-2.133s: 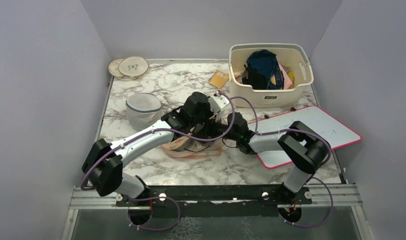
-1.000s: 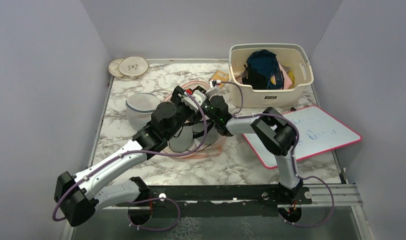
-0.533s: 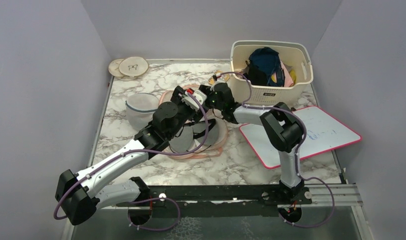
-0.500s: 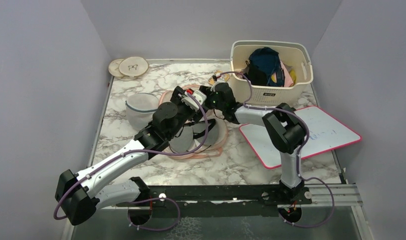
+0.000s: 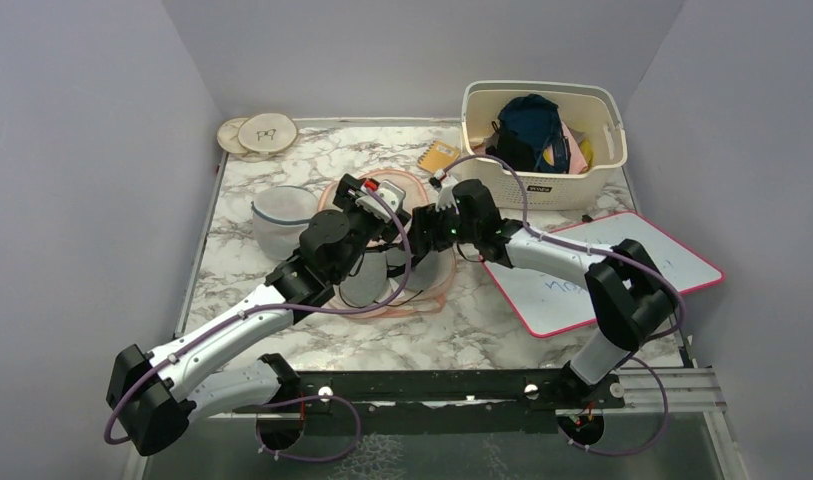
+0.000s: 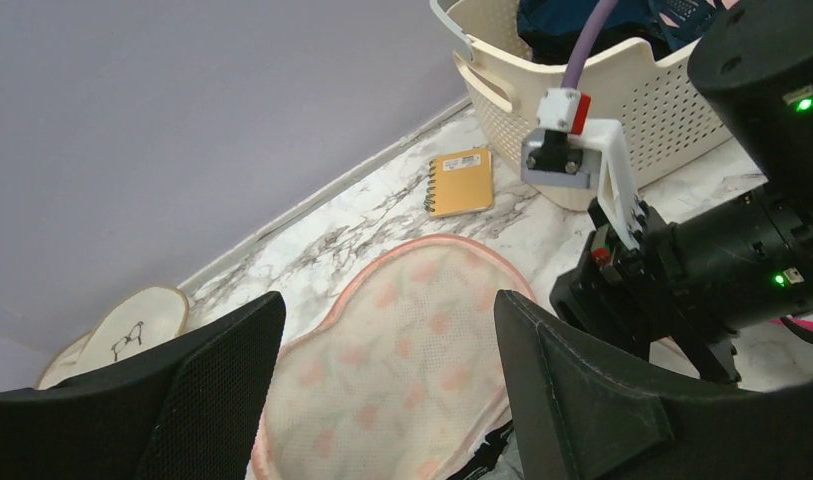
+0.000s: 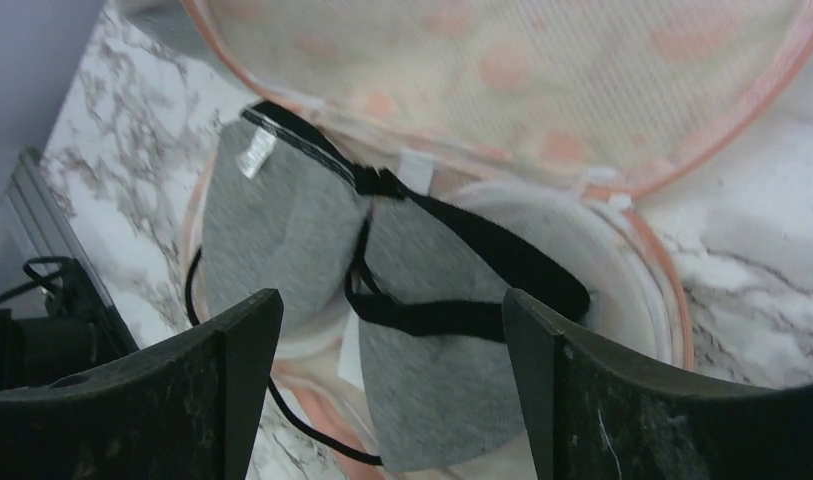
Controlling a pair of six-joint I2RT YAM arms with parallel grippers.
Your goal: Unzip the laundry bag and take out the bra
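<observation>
The peach laundry bag [image 5: 422,303] lies unzipped mid-table, its printed flap [image 6: 392,370] folded back toward the far wall. Inside the lower half rests the grey bra [image 7: 422,370] with black straps, also seen from above [image 5: 367,285]. My left gripper [image 6: 382,400] hovers open over the flap with nothing between its fingers [image 6: 212,390]. From the right side, my right gripper [image 7: 392,390] hangs open just above the bra and touches nothing. In the top view the left gripper [image 5: 367,200] and the right gripper [image 5: 422,230] are close together over the bag.
A cream basket [image 5: 542,190] of clothes stands at the back right, with a yellow notebook [image 5: 438,157] beside it. A pink-edged whiteboard [image 5: 607,270] lies on the right. A white mesh dome [image 5: 285,220] sits left of the bag. Wooden discs [image 5: 257,133] lie at the back left.
The right arm has moved its gripper a short way over the opened bag and bra. The left arm has risen and opened its gripper wider.
</observation>
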